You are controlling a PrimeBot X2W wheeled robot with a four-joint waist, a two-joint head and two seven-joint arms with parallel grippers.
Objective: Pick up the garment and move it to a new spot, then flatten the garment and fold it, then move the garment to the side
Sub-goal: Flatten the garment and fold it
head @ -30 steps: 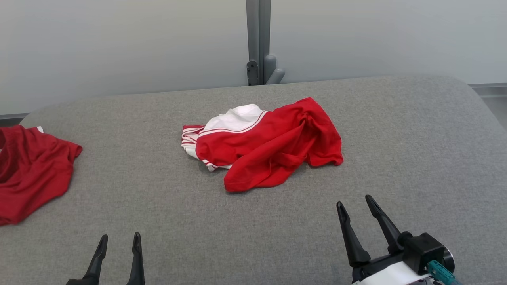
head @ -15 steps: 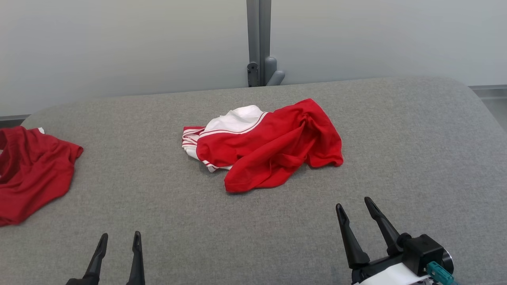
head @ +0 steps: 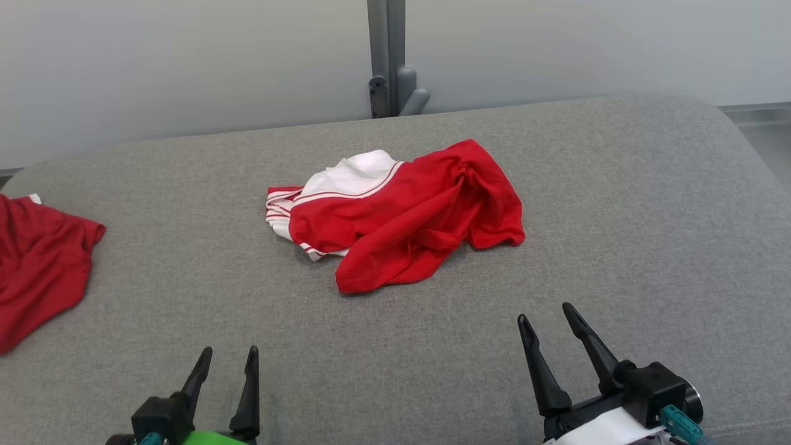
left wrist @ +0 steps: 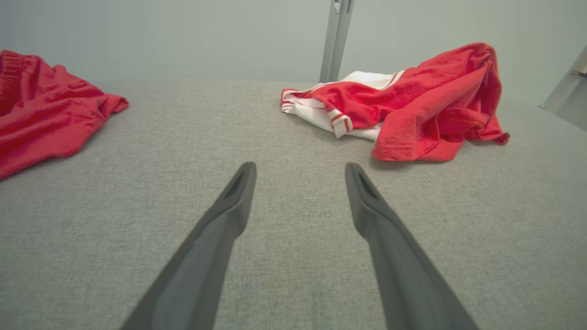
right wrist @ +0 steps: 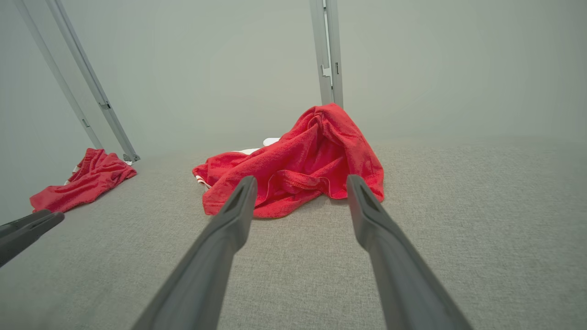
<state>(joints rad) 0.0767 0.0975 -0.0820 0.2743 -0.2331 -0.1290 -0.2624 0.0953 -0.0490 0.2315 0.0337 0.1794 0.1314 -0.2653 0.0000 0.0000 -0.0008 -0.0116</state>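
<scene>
Garment (head: 401, 213): lying crumpled, red and white, at the centre of the grey padded surface (head: 618, 216)
Left gripper (head: 229, 350): hovering at 7 o'clock of it, jaws standing apart, gripping nothing
Right gripper (head: 545, 311): hovering at 5 o'clock, jaws spread, empty
Other red cloth (head: 37, 259): lying at 9 o'clock, well apart

The garment (head: 401, 216) lies near the middle of the table (head: 618, 216), before a post (head: 383, 55) that stands behind the table's far edge. A second garment (head: 37, 259) lies at the table's left edge, well apart. The left fingers (head: 199, 374) and right fingers (head: 539, 371) are over the near side, with the garment ahead of them.
</scene>
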